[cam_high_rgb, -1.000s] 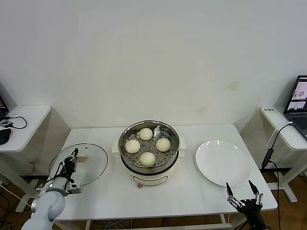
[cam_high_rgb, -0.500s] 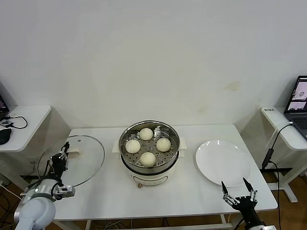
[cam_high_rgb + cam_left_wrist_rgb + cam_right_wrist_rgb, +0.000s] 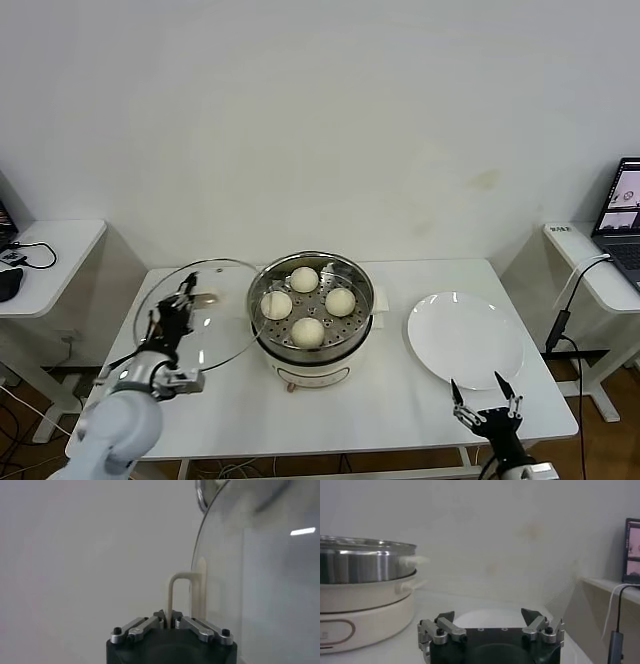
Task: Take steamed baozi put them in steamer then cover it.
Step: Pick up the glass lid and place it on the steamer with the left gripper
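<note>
1. Standing in the middle of the white tabletop (image 3: 400, 400) is the steamer (image 3: 311, 352), a round pot of shiny steel on a white electric base, and no cover is on it.
2. A flat white plate (image 3: 465, 338) lies to the robot's right of the steamer, apart from it, with nothing on it.
3. Beside the tabletop there are two small white side desks; the right one carries a laptop (image 3: 622, 222) with a cable hanging down, the left one carries a black cable.
4. The four steamed baozi (image 3: 308, 332) sit on the perforated tray inside the pot, in a diamond pattern. They are round, smooth and pale cream, and they do not touch each other.
5. The cover (image 3: 196, 318) is a round lid of clear glass with a thin metal rim. It is lifted off the tabletop and tilted, on the left side of the steamer; in the head view its edge overlaps the pot's rim.
6. The left pincer (image 3: 172, 322) is clenched on the cream-white handle (image 3: 186, 596) of the cover; the left wrist view shows its tips pressed on the thin handle bar, with the glass just next to it.
7. The right pincer (image 3: 484, 412) is released, its fingers (image 3: 532, 615) spread wide. It waits low at the front edge of the tabletop, near the plate, and holds nothing.
8. A plain white wall is behind everything.
</note>
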Robot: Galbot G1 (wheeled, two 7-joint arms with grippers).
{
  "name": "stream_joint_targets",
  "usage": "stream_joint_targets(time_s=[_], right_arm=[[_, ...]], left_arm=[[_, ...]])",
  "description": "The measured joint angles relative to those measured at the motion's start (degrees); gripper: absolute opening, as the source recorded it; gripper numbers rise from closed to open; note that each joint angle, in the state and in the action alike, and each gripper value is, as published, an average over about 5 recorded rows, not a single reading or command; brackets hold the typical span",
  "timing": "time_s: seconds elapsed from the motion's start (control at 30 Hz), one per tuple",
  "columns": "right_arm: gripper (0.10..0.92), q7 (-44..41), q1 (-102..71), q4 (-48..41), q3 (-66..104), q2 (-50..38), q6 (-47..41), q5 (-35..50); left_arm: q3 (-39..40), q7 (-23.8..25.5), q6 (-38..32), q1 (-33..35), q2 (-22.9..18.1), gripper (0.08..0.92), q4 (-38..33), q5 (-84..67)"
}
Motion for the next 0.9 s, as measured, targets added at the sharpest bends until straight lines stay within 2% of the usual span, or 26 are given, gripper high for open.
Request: stream_joint_targets(time_s=[0.4,0.9], right_arm=[[0.823,0.4,1.1,-1.5,-1.1,1.8,0.1,-4.7],[0.823,1.3,1.9,-3.0,-2.7,4.0,0.1,-10.0]], left_arm=[[12.3,5.1,6.1,-12.5,-4.3,0.149,2.3,4.4],[20.7,11.7,9.9,-19.5,-14.1,0.149,7.2,15.8]])
